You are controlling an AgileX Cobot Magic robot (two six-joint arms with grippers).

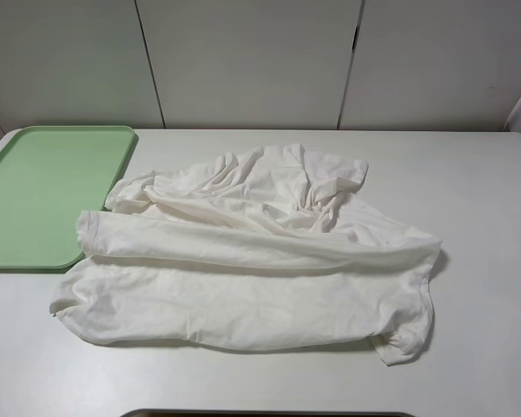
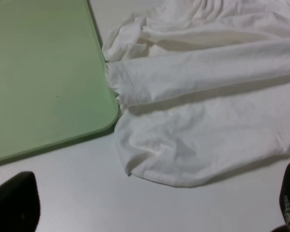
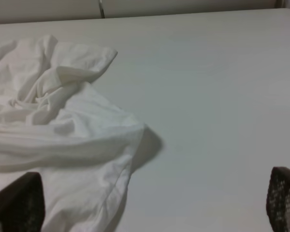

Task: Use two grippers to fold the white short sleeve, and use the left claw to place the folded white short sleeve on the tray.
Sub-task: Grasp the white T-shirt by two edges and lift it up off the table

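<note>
Tabletop around white short sleeve, edge against tray

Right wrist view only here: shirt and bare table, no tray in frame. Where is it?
Observer: The tray sits on the far left side of the table in the high view.
Operator: Shirt touching it?
Observer: Yes, the white short sleeve lies against the tray's rim by its near corner.
Operator: Left gripper?
Observer: The left gripper is open, above bare table short of the shirt's hem.
</note>
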